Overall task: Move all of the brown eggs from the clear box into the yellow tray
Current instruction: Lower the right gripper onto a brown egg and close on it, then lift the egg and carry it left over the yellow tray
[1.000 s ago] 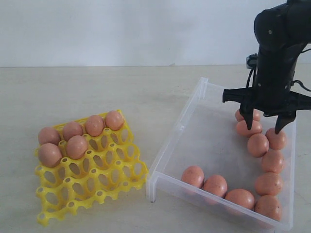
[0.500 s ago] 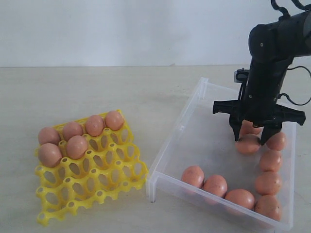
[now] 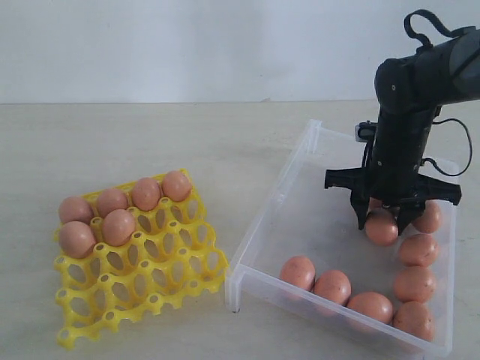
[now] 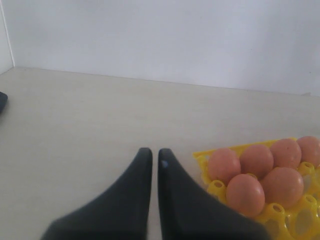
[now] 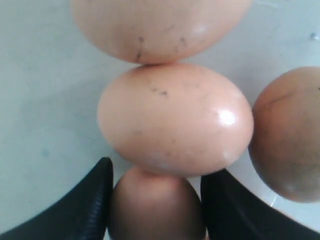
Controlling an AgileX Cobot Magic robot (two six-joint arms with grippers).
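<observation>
Nearest along the box's [image 3: 259,225] front wall lie four eggs [image 3: 332,286] in a row, with more stacked up its right wall; at least eight remain inside, so the task is judged well short of half done. Further in, by that right wall, the right gripper [image 3: 382,226] stands upright and low over the box floor, jaws astride one egg [image 5: 155,210], and the fingers [image 5: 95,200] sit at its shell on both sides. Whether they bear on it cannot be told, as the egg is not lifted. Neighbours touch it, which likely explains the straight vertical approach. Left of the box, close beside it, the tray [image 3: 142,292] holds six eggs in the cups farthest from the box, filled from the back so nearer cups stay reachable. The left gripper [image 4: 151,152], jaws nearly together and empty, hovers beside the tray, out of the way.
</observation>
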